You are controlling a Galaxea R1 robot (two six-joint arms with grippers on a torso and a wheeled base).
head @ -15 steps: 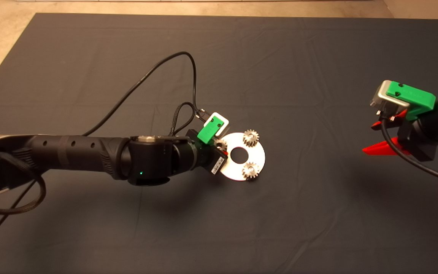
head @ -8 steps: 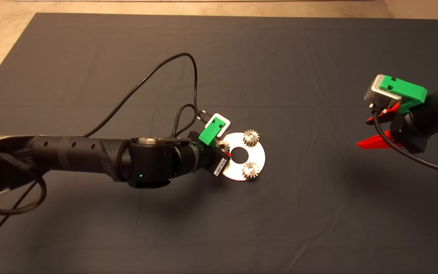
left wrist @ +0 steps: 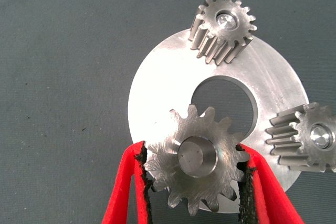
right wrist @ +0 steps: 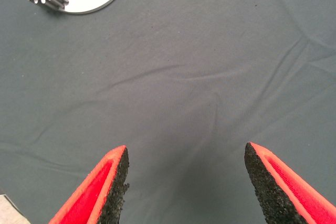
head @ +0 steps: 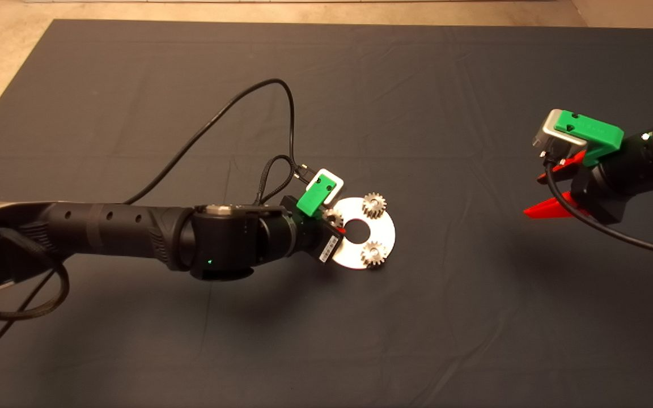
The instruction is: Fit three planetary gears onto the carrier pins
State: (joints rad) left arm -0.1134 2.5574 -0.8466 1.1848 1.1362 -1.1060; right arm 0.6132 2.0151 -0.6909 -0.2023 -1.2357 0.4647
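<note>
1. On the dark mat lies a flat silver disc with a round hole in its middle, and all the places below are told from this disc
2. Two gears sit on the disc, one at its far edge and one at its near edge. Each has a shiny pin end showing in its middle hole, so I think both are all the way down on their pins
3. At the left edge of the disc, the left gripper is squeezing the third gear between its two red fingers. The black pads press on the teeth from both sides (a side hold keeps the hole on top free)
4. No round silver pin top shows in the middle of this gear. The gear looks a bit tilted, so I guess it is over its pin but maybe not all the way down
5. Holding it tight lets the arm wiggle it straight and push it down. Letting go too soon could leave it crooked
6. Far to the right of the disc, the right gripper hangs over bare mat. Its fingers are spread wide apart with nothing between them, so it stays out of the way
</note>
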